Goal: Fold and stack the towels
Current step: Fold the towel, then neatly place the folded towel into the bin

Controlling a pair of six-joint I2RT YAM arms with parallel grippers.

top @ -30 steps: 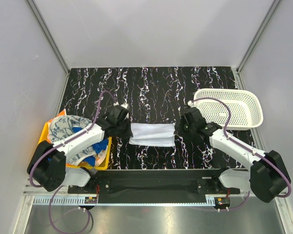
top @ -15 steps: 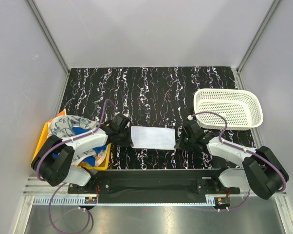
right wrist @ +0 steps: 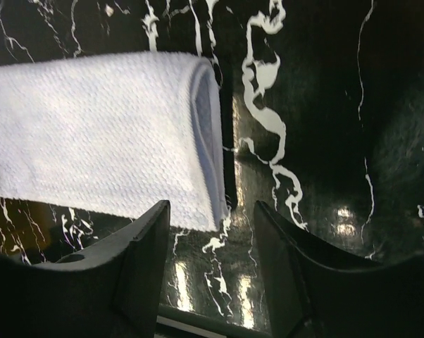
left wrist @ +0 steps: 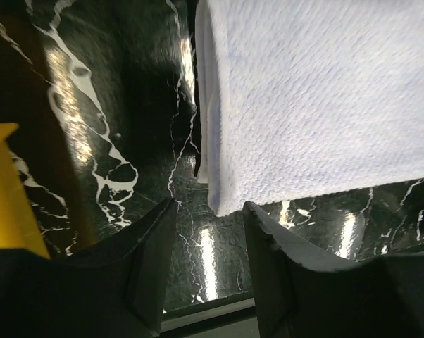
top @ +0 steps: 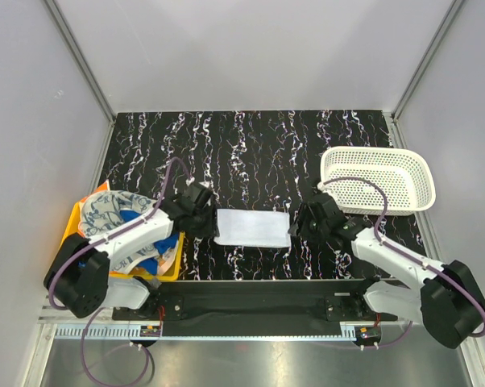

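One off-white towel lies folded at the table's 6 o'clock between the left end effector and right end effector, both spread and empty; crumpled towels at 8 o'clock await folding.

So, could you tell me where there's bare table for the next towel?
Bare: the far table beyond the folded towel, left of the basket. Crowded: the near strip, where the left gripper and right gripper flank that towel.
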